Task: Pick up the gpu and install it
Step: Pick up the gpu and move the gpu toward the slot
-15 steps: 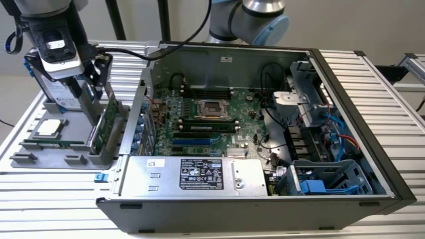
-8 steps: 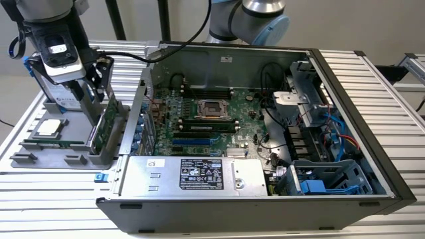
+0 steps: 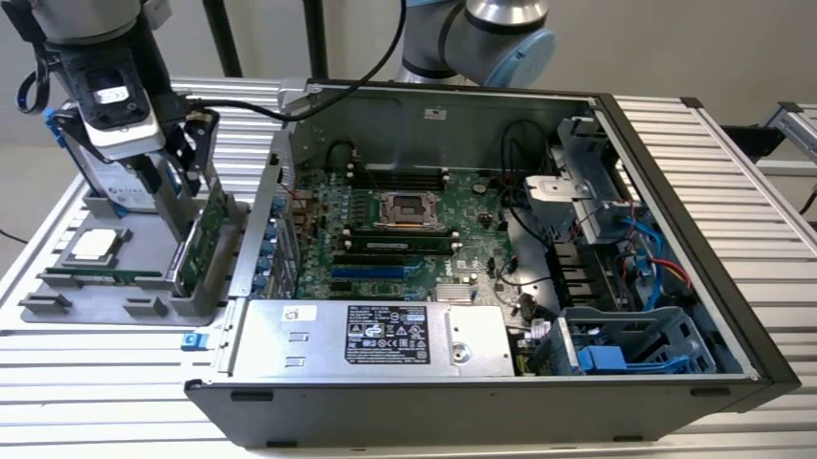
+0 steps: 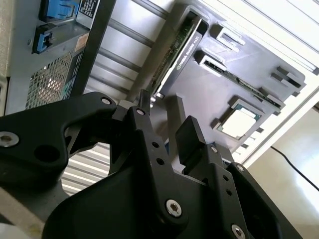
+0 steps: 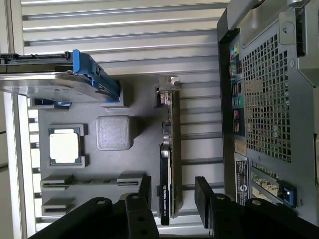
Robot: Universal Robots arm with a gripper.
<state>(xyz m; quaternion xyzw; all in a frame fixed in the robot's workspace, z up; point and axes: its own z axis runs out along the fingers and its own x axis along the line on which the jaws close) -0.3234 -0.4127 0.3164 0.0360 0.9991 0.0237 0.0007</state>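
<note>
Spread apart, the black claw hangs over the gpu. One finger is on each side of the card with a little gap on both sides, so it is not pinching anything. The fingers are flat, dark and blocky, and the arms behind them have small round screws. The gpu stands on its thin edge in a slot of a grey tray, just under the claw. From above it looks like a long, skinny strip, black on one side and green on the other, with a shiny silver bracket at one end. The tray sits at the exterior view's left of the big open computer case, and the card is close beside the case wall, which is metal full of tiny holes. Also in the tray are a square silver chip, a small pale block with a fine dotted top, a narrow memory stick in its groove, and a silver hard drive with blue rails. The tray rests on a table made of long shiny metal slats. Inside the case is a green board with black slots and many wires.
</note>
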